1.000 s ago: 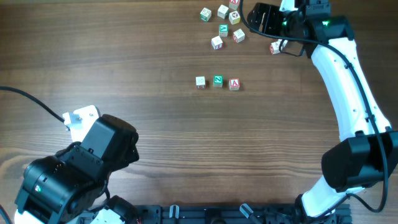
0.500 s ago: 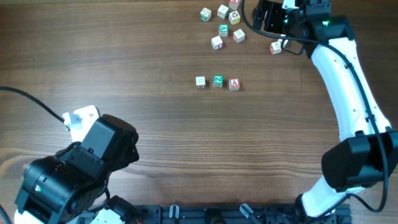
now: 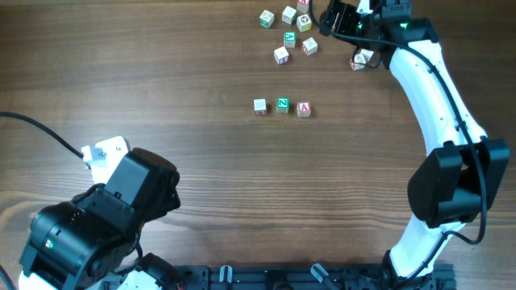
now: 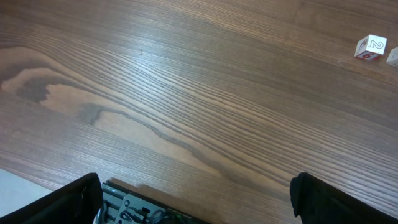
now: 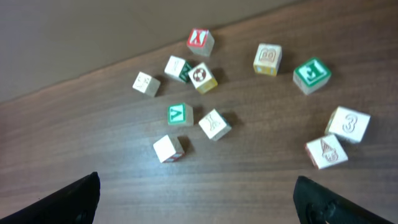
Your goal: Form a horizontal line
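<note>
Dark brown wood-grain desk. Mid-desk, three small pale wooden alphabet cubes sit in a left-to-right row with small gaps, none touching: pale-faced cube, then green-lettered cube, then red "A" cube. The "A" one sits a touch nearer the robot than the other two.

A loose cluster of more alphabet cubes is scattered at the far edge, well apart from the row. Two stray cubes lie beside the white right arm.

Right gripper hovers at the far edge by the cluster. Its jaws are spread wide with nothing between them, and the scattered cubes show in its wrist view.

Left gripper is at the near-left corner, well apart from the row. Jaws also wide and empty, over bare desk. A cube with a "2" is at the upper right of its wrist view.
</note>
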`<state>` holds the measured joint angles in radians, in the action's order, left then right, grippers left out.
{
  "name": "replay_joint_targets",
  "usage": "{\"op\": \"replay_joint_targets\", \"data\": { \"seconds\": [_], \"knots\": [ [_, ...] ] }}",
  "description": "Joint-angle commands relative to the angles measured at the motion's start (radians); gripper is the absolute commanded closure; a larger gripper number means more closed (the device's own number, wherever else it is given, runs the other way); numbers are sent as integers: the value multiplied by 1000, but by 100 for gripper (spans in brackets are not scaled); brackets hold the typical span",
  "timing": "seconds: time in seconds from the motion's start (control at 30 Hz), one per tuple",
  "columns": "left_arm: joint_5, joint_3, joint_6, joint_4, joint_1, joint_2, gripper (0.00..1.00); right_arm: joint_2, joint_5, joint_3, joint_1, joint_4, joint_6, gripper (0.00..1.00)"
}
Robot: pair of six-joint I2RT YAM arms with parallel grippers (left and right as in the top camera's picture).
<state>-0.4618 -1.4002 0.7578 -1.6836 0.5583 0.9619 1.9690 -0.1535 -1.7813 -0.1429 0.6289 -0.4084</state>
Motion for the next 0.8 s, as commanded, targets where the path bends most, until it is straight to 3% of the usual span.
{"op": "replay_joint_targets", "data": {
  "seconds": [0.0, 0.3, 0.77],
  "knots": [
    [1, -3, 2, 0, 0, -4, 0, 4, -21, -21, 0, 43, -41, 0],
    [1, -3, 2, 0, 0, -4, 0, 4, -21, -21, 0, 169, 9, 0],
    [1, -3, 2, 0, 0, -4, 0, 61, -26, -13, 0, 147, 119, 0]
  ]
}}
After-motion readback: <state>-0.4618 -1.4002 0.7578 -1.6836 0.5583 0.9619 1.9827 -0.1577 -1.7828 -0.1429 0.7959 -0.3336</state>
